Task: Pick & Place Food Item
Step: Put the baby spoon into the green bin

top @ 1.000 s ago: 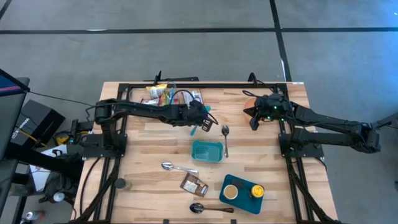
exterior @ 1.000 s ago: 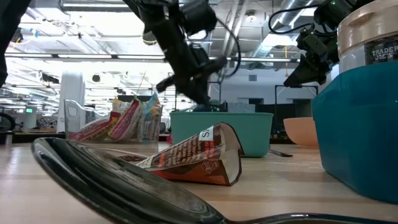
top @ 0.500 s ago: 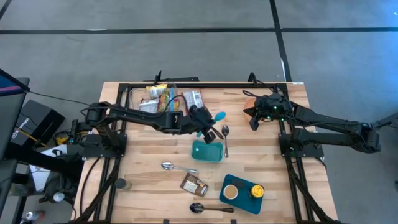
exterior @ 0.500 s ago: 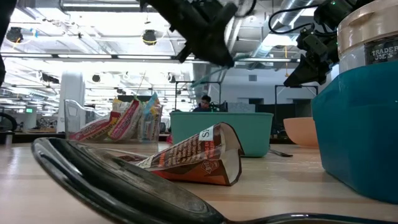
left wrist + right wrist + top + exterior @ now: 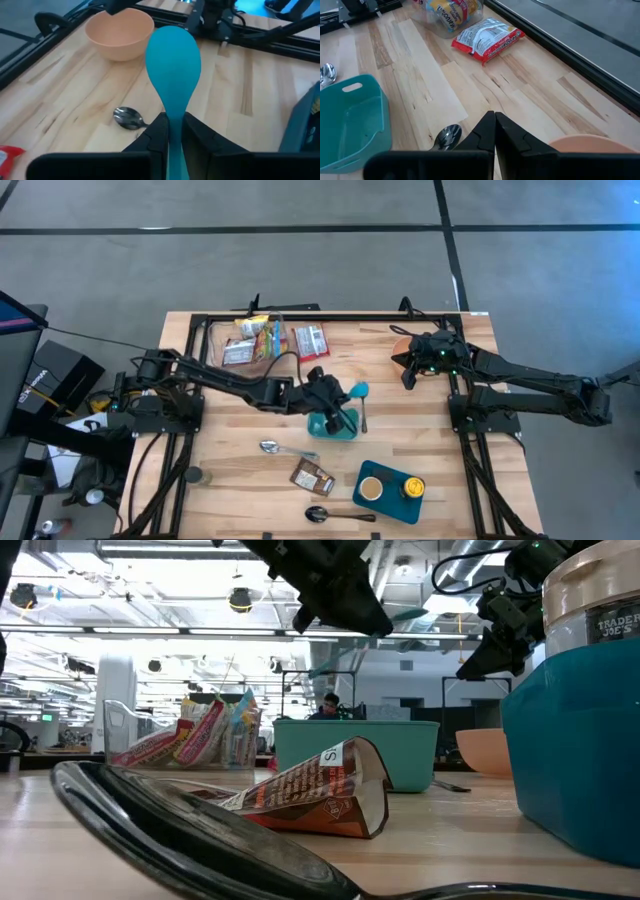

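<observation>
On the wooden worktop (image 5: 240, 420), the left tool (image 5: 333, 402) hovers over the teal bin (image 5: 333, 423), clenched on a teal spoon (image 5: 172, 70). The right tool (image 5: 408, 370) waits, pinched shut, by the peach bowl (image 5: 119, 32). A jar (image 5: 595, 600) on the blue tray (image 5: 575, 740) reads "TRADER JOE'S".

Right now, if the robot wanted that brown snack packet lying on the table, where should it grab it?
Probably from straight above, pinching the brown snack packet across its narrow width. It lies flat on the table, but one end curls up, giving fingers an edge. A metal spoon lies close beside, so come down carefully.
</observation>
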### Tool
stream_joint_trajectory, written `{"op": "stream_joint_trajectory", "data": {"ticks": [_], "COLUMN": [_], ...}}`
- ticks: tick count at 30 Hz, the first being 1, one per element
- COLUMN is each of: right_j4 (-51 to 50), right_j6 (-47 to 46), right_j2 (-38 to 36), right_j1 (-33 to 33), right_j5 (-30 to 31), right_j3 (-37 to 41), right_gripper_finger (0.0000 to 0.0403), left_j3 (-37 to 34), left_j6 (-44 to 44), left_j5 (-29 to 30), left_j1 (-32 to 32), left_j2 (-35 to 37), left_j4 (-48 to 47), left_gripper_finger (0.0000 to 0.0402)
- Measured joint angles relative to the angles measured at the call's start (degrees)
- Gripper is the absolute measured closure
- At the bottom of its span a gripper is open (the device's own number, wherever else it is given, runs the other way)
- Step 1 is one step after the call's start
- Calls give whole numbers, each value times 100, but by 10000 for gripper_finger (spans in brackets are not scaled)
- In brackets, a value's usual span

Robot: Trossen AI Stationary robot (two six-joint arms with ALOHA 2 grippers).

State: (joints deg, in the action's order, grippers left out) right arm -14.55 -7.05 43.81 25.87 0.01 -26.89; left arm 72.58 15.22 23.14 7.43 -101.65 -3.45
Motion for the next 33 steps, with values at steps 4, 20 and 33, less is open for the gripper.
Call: {"op": "stream_joint_trajectory", "data": {"ticks": [4, 20, 33], "right_j4": [2, 7, 2], "right_j6": [0, 0, -2], "right_j2": [0, 0, 2], "right_j1": [0, 0, -2], "right_j5": [0, 0, 0], "right_j3": [0, 0, 0], "right_gripper_finger": [403, 403, 403], "left_j3": [-374, -1259, -1270], "left_j6": [0, -146, -161], "left_j5": [-1, -306, -605], "left_j1": [20, 21, 41], "left_j2": [0, -7, -549], "left_j4": [453, 1537, 1867], "left_gripper_finger": [373, 372, 371]}}
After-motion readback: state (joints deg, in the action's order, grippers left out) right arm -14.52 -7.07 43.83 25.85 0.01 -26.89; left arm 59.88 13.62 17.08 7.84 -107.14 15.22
